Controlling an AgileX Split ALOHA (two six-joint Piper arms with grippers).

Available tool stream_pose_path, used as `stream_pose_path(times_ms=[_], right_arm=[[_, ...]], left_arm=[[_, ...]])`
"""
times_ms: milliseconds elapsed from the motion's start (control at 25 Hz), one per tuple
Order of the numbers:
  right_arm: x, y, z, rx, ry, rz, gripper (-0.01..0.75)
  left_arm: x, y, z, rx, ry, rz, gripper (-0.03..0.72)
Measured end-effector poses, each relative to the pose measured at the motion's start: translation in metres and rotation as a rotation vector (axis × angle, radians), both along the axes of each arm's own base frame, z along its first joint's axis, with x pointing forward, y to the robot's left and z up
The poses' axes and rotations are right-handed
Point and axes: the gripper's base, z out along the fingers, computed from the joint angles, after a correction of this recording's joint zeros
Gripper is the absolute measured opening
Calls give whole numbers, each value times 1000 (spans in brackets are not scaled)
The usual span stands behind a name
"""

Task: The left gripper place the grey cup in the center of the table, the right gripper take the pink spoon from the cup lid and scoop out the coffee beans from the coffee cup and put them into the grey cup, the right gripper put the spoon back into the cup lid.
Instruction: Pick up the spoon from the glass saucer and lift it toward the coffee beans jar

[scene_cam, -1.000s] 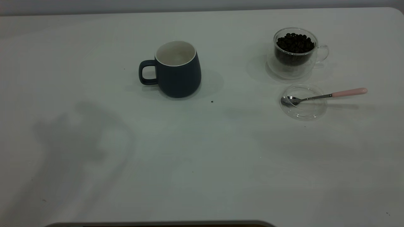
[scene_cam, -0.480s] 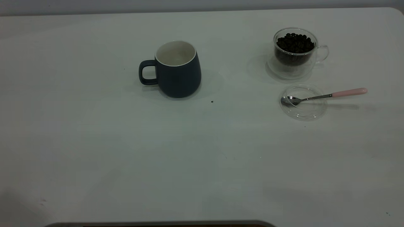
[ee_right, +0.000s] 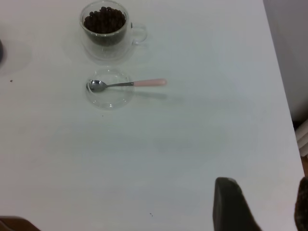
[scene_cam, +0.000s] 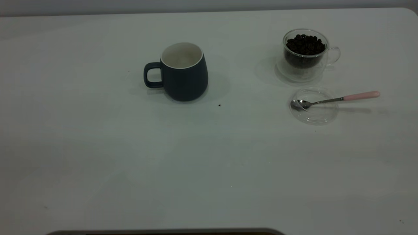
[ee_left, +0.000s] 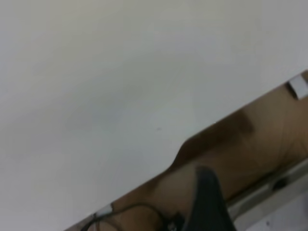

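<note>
Standing upright mid-bench (scene_cam: 98,147), grey cup (scene_cam: 184,73); far right, coffee cup (scene_cam: 305,52) of coffee beans (scene_cam: 305,44); pink spoon (scene_cam: 333,99) bowl in cup lid (scene_cam: 313,114). Right gripper (ee_right: 264,204) fingers (ee_right: 231,207) parted, empty; left fingers: cannot tell.

On my feed the right gripper (ee_right: 269,204) shows as matte black: one broad tapered finger (ee_right: 231,207) w/ a blunt tip, plus a sliver of a 2nd. Left gripper (ee_left: 207,202): just one dark grey finger, edges soft.
</note>
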Motion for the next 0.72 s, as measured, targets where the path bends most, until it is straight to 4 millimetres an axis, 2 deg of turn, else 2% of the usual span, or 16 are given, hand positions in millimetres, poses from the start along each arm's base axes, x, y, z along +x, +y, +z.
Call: stream_pose_path(times_ms=[280,720], right_arm=[[0,0,0,0,0,0,357],[0,0,0,0,0,0,357]], left_arm=[[-14,6,-12,-69,-49,6,585],[-19,8,-12,-86,-81,20,585]])
